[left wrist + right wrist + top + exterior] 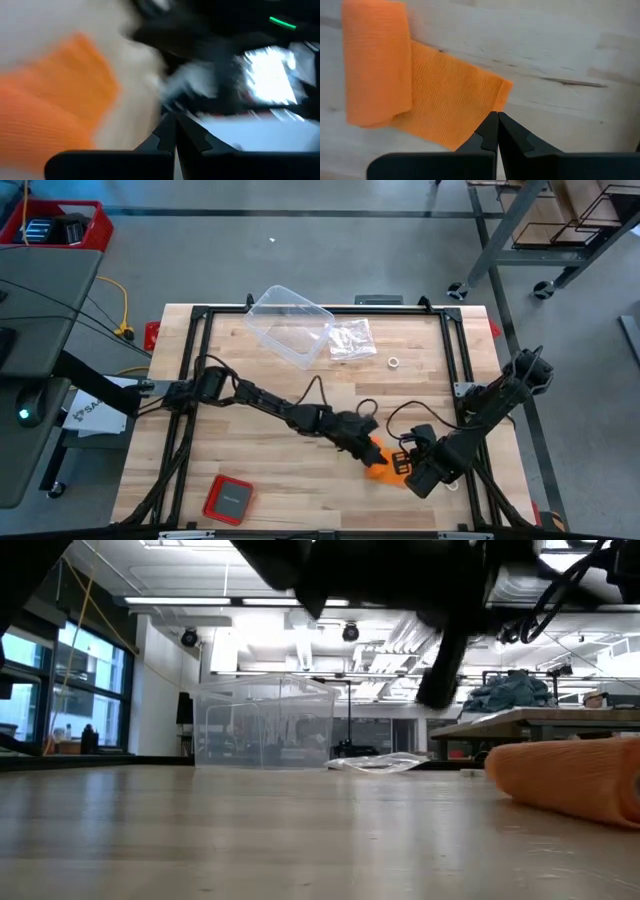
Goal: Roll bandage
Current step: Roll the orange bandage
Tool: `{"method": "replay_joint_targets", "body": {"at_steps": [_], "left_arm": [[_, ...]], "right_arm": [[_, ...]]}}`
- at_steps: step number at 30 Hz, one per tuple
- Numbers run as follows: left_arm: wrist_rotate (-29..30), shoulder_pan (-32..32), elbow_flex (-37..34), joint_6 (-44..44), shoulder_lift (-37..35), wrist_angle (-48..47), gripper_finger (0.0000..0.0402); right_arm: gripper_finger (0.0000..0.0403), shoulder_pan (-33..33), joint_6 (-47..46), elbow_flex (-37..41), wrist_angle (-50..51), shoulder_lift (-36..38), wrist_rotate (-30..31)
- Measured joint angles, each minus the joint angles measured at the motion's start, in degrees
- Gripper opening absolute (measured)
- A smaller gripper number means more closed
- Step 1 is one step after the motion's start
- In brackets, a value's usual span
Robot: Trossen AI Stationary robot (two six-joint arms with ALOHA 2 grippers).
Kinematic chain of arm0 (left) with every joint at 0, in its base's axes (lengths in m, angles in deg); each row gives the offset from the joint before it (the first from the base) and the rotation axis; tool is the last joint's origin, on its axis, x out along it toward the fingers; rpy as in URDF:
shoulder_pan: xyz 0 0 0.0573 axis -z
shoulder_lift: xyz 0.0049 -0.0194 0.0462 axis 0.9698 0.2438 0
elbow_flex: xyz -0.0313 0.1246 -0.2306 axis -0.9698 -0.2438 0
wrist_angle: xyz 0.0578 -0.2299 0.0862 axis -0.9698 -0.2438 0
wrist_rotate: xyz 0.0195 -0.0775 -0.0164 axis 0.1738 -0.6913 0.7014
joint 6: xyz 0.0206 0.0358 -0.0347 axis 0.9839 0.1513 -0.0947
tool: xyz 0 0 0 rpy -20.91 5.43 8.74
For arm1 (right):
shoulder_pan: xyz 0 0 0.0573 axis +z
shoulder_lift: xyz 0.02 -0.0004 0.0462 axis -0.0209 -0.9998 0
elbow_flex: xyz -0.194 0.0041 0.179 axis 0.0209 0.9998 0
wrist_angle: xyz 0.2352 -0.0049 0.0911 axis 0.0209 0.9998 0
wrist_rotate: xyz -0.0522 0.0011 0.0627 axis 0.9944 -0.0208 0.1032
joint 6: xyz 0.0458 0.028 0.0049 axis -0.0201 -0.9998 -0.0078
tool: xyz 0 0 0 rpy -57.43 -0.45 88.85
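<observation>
Left arm: extends from its mount at the table's left side, low across the surface toward the right, nearly straight at the elbow, wrist angled down toward the near right area. Left gripper (368, 442) sits low over the table, fingers (167, 136) pressed together with no gap between the tips.

Right arm: comes from its mount at the table's right edge and slants down toward the near side. Right gripper (412, 460) lies just beside the left gripper, tips nearly meeting it. Its fingers (490, 132) are closed tip to tip, holding nothing between them.
</observation>
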Motion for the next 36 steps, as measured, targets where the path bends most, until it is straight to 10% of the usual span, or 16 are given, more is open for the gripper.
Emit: {"method": "replay_joint_targets", "body": {"at_steps": [4, 12, 20, 36], "left_arm": [[-4.4, -0.8, -0.2, 6.0, -4.0, -9.6, 0.0], [17.8, -5.3, -0.3, 30.9, -18.6, -52.2, 0.0], [27.6, -9.5, -5.2, 38.8, -34.3, -59.8, 0.0], [33.1, 4.0, -44.2, 8.3, -83.3, -60.2, 0.0]], "right_arm": [[0.0, 0.0, 0.0, 0.0, -1.7, -0.2, -1.4], [0.0, 0.3, -1.0, 2.7, -9.4, -1.5, -5.9], [0.0, -4.9, 1.6, 2.6, -18.2, -4.2, 3.1], [0.0, -14.8, 8.6, 2.6, -29.4, -12.6, 2.4]]}}
